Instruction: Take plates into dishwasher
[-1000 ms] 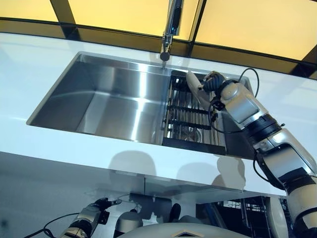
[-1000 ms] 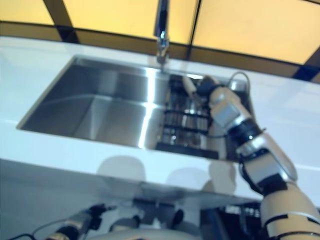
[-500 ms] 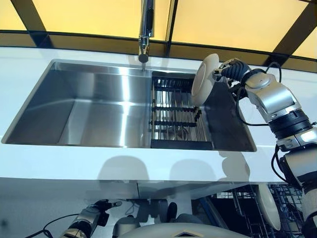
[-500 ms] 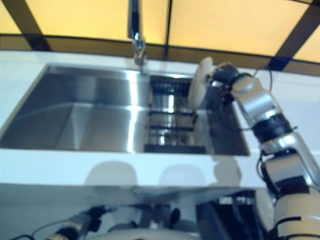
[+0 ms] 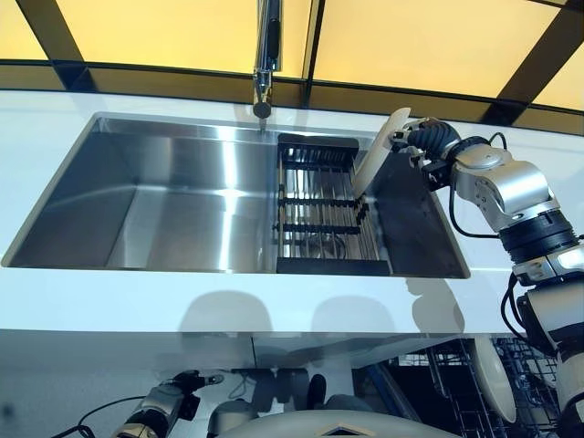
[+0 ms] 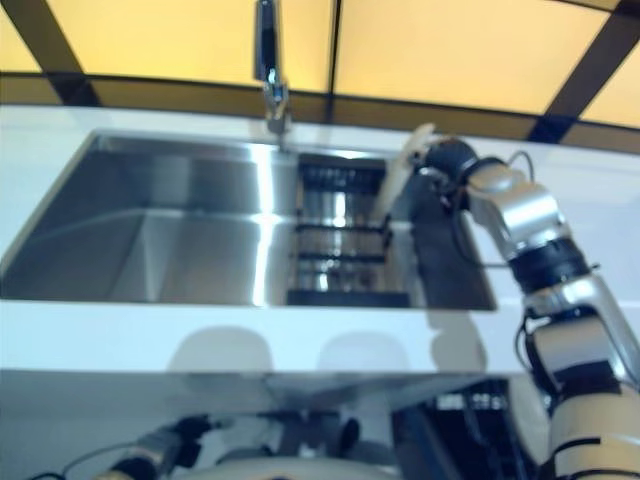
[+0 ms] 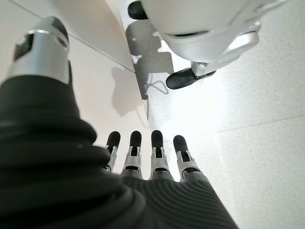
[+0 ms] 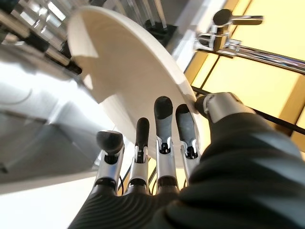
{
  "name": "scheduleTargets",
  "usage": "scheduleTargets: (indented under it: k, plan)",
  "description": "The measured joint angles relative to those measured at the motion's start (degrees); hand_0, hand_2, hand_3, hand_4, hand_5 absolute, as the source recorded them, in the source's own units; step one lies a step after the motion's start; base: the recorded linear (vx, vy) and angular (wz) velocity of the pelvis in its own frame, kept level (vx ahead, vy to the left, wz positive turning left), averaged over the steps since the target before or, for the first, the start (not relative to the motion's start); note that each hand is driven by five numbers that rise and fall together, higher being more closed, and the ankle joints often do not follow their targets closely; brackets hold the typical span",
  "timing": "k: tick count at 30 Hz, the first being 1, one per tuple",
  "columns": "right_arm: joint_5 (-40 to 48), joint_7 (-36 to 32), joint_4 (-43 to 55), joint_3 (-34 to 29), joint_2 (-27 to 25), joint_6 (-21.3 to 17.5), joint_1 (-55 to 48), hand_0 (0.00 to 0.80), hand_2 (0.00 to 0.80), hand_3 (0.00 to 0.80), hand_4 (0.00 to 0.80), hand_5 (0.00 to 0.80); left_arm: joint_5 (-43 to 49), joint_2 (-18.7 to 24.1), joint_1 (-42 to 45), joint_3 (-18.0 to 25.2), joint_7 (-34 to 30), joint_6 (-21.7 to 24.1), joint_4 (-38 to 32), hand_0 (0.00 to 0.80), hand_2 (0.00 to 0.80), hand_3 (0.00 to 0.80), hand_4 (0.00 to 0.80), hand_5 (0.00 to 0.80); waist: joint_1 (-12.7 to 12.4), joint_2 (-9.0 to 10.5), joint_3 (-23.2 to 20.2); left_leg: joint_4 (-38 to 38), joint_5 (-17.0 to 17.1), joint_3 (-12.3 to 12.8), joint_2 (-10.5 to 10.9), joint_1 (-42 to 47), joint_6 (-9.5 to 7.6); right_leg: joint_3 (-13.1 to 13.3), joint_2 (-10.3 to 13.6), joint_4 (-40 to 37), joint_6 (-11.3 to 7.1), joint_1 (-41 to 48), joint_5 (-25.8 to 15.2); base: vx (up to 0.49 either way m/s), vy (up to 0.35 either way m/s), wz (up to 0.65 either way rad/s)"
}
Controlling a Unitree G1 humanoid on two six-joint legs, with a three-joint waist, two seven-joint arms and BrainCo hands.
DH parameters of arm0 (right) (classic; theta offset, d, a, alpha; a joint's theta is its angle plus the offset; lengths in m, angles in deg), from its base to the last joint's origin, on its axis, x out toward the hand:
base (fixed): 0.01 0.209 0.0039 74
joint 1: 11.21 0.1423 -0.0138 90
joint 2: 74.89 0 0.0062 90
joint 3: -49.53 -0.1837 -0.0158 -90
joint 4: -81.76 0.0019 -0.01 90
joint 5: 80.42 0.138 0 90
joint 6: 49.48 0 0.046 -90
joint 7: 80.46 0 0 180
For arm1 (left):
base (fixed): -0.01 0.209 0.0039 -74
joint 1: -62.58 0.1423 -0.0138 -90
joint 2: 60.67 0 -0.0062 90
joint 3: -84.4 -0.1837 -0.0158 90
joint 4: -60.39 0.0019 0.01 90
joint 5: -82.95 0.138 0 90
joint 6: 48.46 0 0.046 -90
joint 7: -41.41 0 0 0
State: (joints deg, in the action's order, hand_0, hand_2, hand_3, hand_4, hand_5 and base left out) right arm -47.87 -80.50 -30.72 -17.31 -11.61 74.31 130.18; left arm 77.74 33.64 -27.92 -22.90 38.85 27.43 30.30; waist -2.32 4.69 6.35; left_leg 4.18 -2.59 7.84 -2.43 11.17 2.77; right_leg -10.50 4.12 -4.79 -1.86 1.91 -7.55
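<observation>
1. We see the white plate [image 5: 376, 153] held on edge above the sink's [image 5: 182, 196] right end, over the black rack [image 5: 324, 214].
2. Our right hand [image 5: 422, 141] pinches the plate's rim at its 3 o'clock side, fingers [image 8: 162, 125] flat against one face and thumb [image 8: 217, 106] on the other.
3. Our left hand [image 7: 152, 157] hangs low beneath the counter [image 5: 274, 301], fingers straight and empty.
4. The faucet [image 5: 265, 55] stands at the sink's 12 o'clock.

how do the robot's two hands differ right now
The right hand is up at the sink, pinching a white plate by its rim; the left hand hangs low below the counter, holding nothing. The right hand's fingers press the plate; the left hand's fingers are straight and free. Both have dark ribbed covers.
</observation>
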Motion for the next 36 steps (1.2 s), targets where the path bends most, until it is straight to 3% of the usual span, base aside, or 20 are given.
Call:
scheduleTargets:
  k: [12,22,32,36]
  plan:
    - [5.45,2.59,3.03,-0.5,0.0,-3.64,0.0,0.8,0.8,0.8,0.8,0.8,0.01,-0.02,0.33,-0.02,-0.14,0.99,0.1,0.0,0.0,0.0,0.0,0.0,0.04,0.09,-1.26,0.24,0.0,0.16,0.06,0.18,0.0,0.33,-0.1,0.0,0.0,-0.04,0.0,0.0,0.0,0.0]
    - [8.69,4.78,3.94,-0.9,-1.37,-4.29,0.04,0.8,0.8,0.8,0.8,0.8,0.01,-0.02,0.37,-0.03,-0.17,1.01,0.59,0.0,0.0,0.0,0.0,0.0,0.08,0.17,-2.02,0.47,0.0,0.46,0.05,0.18,-0.01,0.56,-0.07,-0.01,-0.01,-0.08,0.0,0.0,0.0,0.0]
    - [6.12,4.68,3.84,-1.57,-8.11,-3.12,0.18,0.8,0.8,0.8,0.8,0.8,0.01,-0.01,0.36,-0.02,-0.16,1.03,1.36,0.0,0.0,0.0,0.0,0.0,0.38,0.21,-2.04,0.6,-0.01,0.89,0.1,0.19,-0.01,0.73,-0.21,-0.01,-0.04,-0.25,-0.01,0.0,0.0,0.0]
    - [5.13,4.13,3.55,-2.04,-10.52,-3.04,0.44,0.8,0.8,0.8,0.8,0.8,0.01,0.02,0.53,-0.02,-0.16,1.19,2.2,0.0,0.0,0.0,0.0,0.0,1.8,0.42,-2.11,0.65,-0.04,1.44,0.09,0.19,-0.01,1.3,-0.34,-0.02,-0.13,-0.39,-0.07,-0.009,-0.006,-0.06]
